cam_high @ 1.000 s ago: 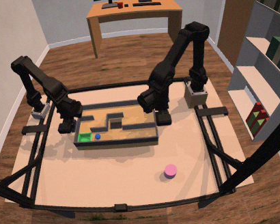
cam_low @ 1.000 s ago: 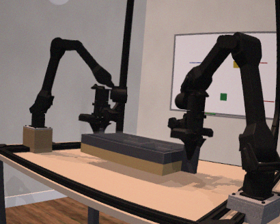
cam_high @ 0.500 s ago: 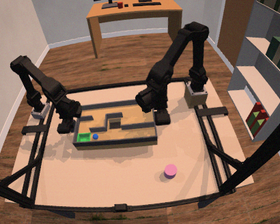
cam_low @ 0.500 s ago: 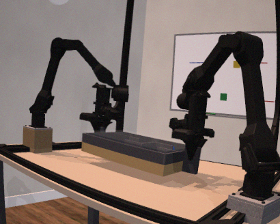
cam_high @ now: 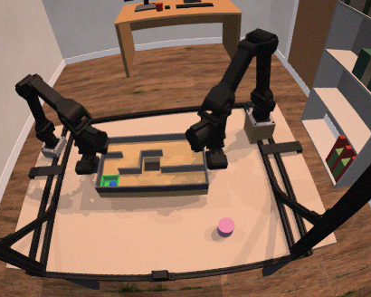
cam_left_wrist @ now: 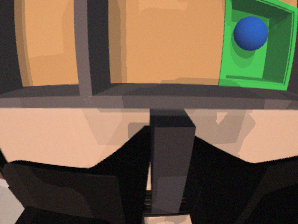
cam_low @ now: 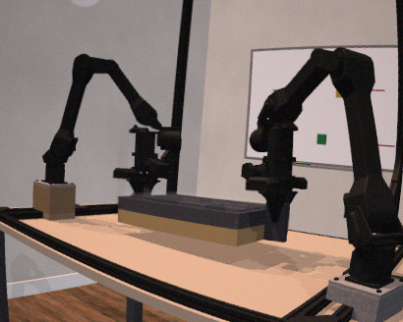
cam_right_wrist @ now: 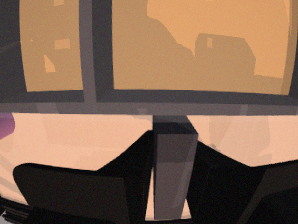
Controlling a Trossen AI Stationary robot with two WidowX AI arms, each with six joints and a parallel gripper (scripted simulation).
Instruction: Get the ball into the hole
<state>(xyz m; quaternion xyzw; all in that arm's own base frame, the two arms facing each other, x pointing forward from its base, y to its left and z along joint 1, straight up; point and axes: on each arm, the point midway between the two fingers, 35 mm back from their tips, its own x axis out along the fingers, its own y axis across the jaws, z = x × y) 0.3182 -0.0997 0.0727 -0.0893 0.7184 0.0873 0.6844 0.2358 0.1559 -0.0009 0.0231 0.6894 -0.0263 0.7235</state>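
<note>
The blue ball (cam_high: 112,184) (cam_left_wrist: 250,33) lies inside the green-bottomed hole (cam_high: 104,178) (cam_left_wrist: 231,67), in the board's corner near the left arm. The walled maze board (cam_high: 153,187) (cam_low: 184,223) is held above the table, looking about level. A dark hole (cam_high: 152,166) is near its middle. My left gripper (cam_low: 277,213) (cam_left_wrist: 160,131) is shut on the grey handle (cam_left_wrist: 172,170) at the green-hole end. My right gripper (cam_right_wrist: 163,135) is shut on the grey handle (cam_right_wrist: 172,185) at the other end. The fingertips are hidden in the top view.
A pink cylinder (cam_high: 226,226) stands on the table (cam_high: 137,240), off the board's side near the right arm's end. Black frame rails (cam_high: 99,274) run along the table edges. A shadow lies under the board.
</note>
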